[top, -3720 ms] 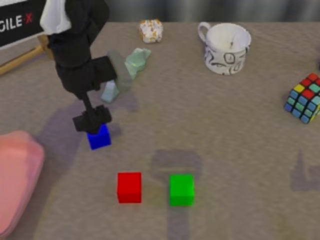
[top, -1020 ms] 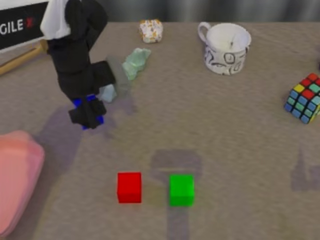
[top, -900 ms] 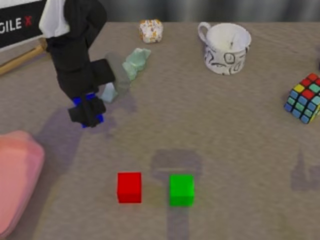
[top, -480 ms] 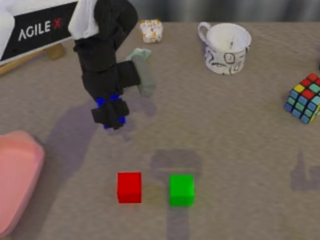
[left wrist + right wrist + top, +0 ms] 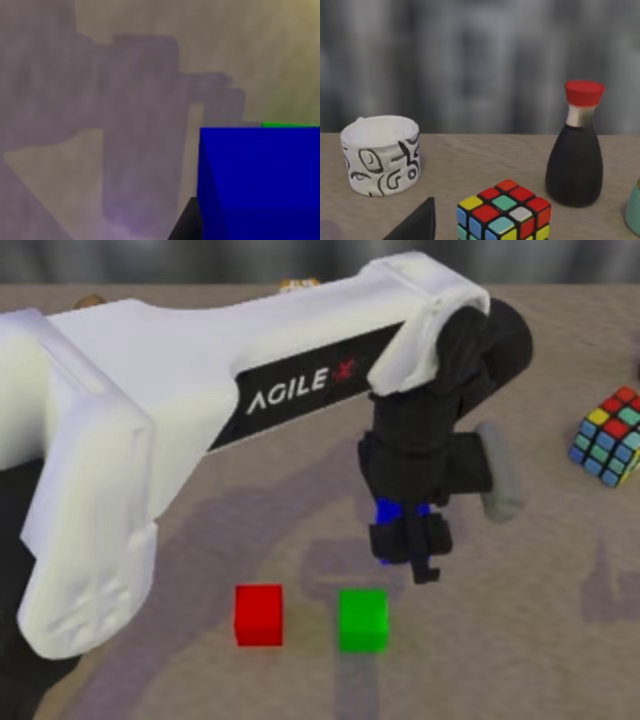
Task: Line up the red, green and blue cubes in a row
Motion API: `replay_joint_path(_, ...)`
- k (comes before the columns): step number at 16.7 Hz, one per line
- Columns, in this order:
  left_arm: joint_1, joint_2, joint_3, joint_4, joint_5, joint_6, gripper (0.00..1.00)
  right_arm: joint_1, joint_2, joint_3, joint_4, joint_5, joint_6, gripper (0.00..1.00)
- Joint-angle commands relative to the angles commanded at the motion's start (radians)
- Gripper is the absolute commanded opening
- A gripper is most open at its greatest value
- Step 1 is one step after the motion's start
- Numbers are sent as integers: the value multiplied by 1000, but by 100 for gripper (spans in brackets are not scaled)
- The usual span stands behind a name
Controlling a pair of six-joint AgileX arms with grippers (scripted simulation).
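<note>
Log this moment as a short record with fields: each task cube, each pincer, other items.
red cube: on table, left of green
green cube: on table, beside red, gap between them
blue cube: held in left pincer, above table, just up and right of green
right pincer: not in top view
other items: puzzle cube at right edge; patterned mug; dark bottle with red cap
</note>
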Motion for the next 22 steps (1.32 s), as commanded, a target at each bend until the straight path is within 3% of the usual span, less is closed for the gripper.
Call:
replay_joint_path(4, -106, 25, 67, -32, 1, -46, 0, 0, 0, 0, 0, 0, 0, 100)
replay_joint_path(9, -106, 21, 63, -27, 1, -44, 0, 0, 0, 0, 0, 0, 0, 100)
replay_joint_path(17, -111, 80, -102, 195, 1, -50, 0, 0, 0, 0, 0, 0, 0, 100)
replay_joint_path(21, -112, 84, -110, 204, 1, -50, 0, 0, 0, 0, 0, 0, 0, 100)
replay_joint_path(22, -112, 84, -110, 204, 1, -50, 8, 0, 0, 0, 0, 0, 0, 100)
